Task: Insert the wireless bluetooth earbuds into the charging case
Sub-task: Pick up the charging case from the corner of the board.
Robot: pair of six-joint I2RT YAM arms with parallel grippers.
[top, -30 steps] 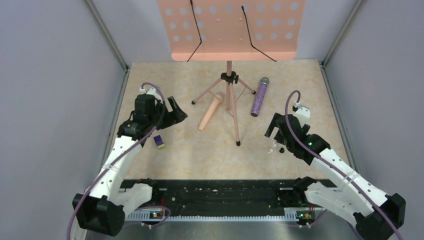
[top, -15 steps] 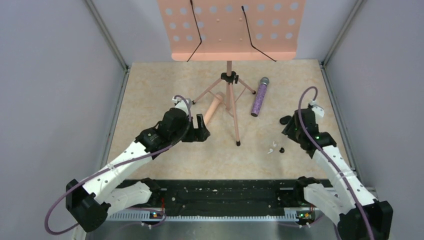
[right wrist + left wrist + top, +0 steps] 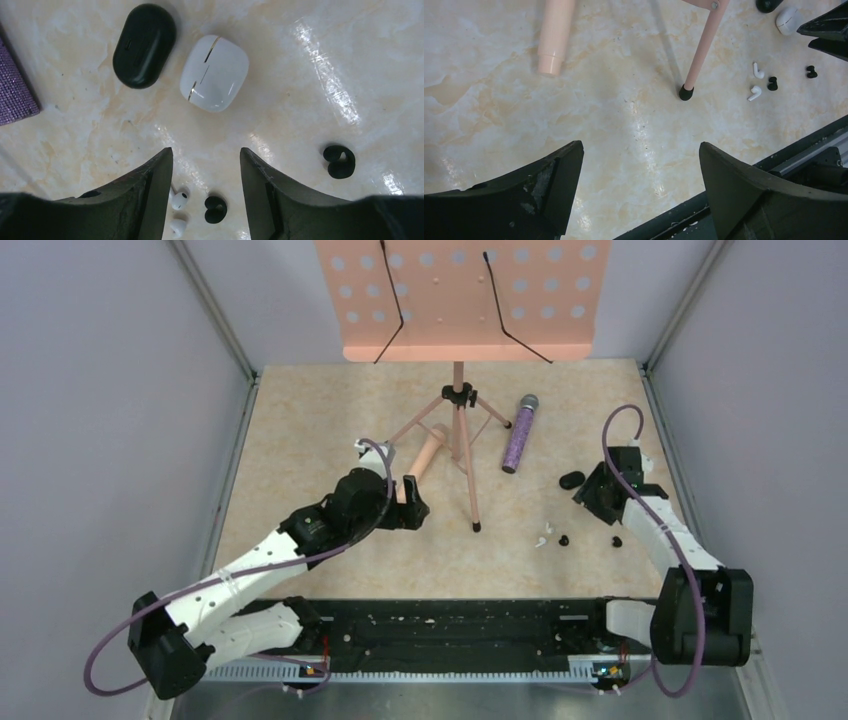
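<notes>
White earbuds (image 3: pixel 179 200), two of them, lie close together at 4 o'clock from the middle of the tabletop (image 3: pixel 330 420), untouched. The black charging case (image 3: pixel 144 45) sits shut at 3 o'clock.

What changed in the last second is the arms. The left arm (image 3: pixel 250 565) swung in from the 9 o'clock edge to mid-tabletop, its left claw (image 3: pixel 639 155) spread wide and empty. The right arm (image 3: pixel 670 535) dropped low over the tabletop. Its right claw (image 3: pixel 205 152) narrowed from full spread to roughly half, gripping nothing, and now hangs close by the buds, short of the cases. I read that as lining up for a grasp; no bud is seated yet.

Counted, big to small:
- one music stand (image 3: pixel 460 300)
- one purple microphone (image 3: pixel 519 432)
- one pink tube (image 3: pixel 420 465)
- two cases: the black one, and a white charging case (image 3: pixel 214 72) just beside it at 4 o'clock in the right wrist view
- four buds: two white, two black earbuds (image 3: pixel 339 161)
</notes>
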